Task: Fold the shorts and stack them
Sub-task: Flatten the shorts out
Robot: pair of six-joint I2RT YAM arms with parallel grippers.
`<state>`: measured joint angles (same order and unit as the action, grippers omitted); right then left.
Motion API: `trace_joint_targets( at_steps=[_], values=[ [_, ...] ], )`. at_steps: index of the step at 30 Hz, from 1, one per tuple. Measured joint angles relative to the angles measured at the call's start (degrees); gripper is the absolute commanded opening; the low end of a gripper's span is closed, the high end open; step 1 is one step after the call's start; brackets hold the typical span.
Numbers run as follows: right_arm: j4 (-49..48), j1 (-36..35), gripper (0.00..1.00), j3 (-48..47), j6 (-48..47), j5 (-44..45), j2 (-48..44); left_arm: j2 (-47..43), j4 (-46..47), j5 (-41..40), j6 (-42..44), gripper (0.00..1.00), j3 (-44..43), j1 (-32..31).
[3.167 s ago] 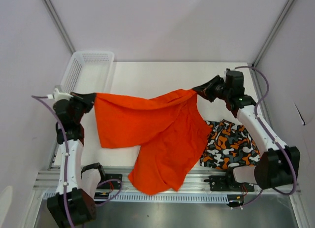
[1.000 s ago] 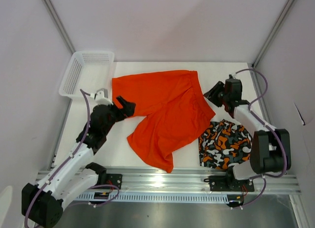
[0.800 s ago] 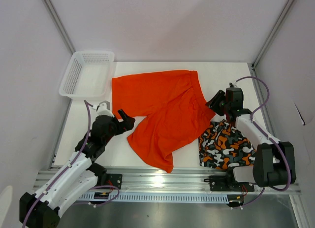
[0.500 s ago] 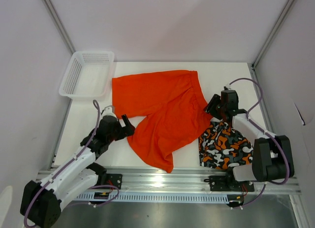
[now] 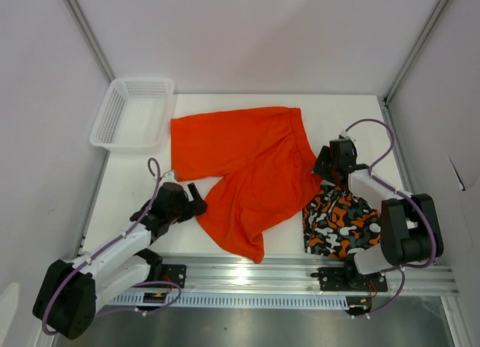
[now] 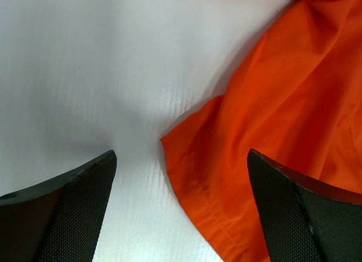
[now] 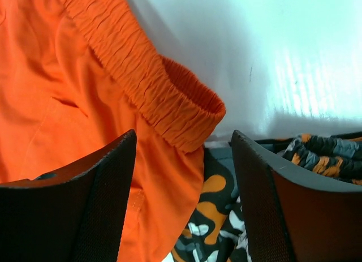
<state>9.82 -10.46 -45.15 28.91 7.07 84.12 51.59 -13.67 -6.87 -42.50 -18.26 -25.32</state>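
Note:
The plain orange shorts lie spread flat across the middle of the table, waistband to the right. Lower right of them, the patterned shorts sit crumpled, partly under the orange edge. My left gripper is low over the table beside the left leg hem, open, with the hem corner of the orange shorts lying between its fingers, ungripped. My right gripper hovers open over the elastic waistband corner, with patterned fabric below it.
A white mesh basket stands at the back left corner. The metal rail with the arm bases runs along the near edge. Bare table lies left of the orange shorts.
The orange shorts, earlier stretched between both grippers, now lie released on the table. The left gripper has drawn back toward the near left hem. The right gripper has shifted to the waistband corner and opened wider.

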Motion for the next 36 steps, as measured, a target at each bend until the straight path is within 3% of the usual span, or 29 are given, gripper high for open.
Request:
trace_joint_targets(
  at_steps=[6,12,18,23,26,28,30,36],
  values=[
    [-2.23,1.81,0.56,0.02,1.18,-0.81,3.58,-0.31,6.32,0.26,-1.44,0.84,2.6,0.87],
    [-5.29,2.82,0.34,1.03,2.56,-2.64,4.28,1.42,12.15,1.55,-3.08,0.68,4.46,1.84],
    [-7.78,3.87,0.23,2.54,3.5,-4.17,4.28,3.89,15.63,4.33,-4.15,0.61,4.79,1.88],
    [-8.96,4.11,0.14,2.6,3.93,-5.01,4.28,4.31,15.65,5.03,-4.09,0.32,5.53,1.95],
    [-9.33,4.11,0.12,2.75,4.09,-4.96,4.28,5.14,15.69,5.11,-3.98,0.26,5.57,1.99],
    [-9.6,4.17,0.1,2.97,4.11,-4.94,4.28,5.81,16.06,5.09,-3.96,0.17,5.57,1.99],
    [-9.7,4.22,0.09,3.15,4.15,-4.94,4.26,6.51,16.37,5.03,-3.85,0.01,5.51,2.01],
    [-9.77,4.28,0.0,3.15,4.52,-4.85,4.26,8.07,14.75,4.48,-3.32,0.0,3.89,2.1]
  ],
)
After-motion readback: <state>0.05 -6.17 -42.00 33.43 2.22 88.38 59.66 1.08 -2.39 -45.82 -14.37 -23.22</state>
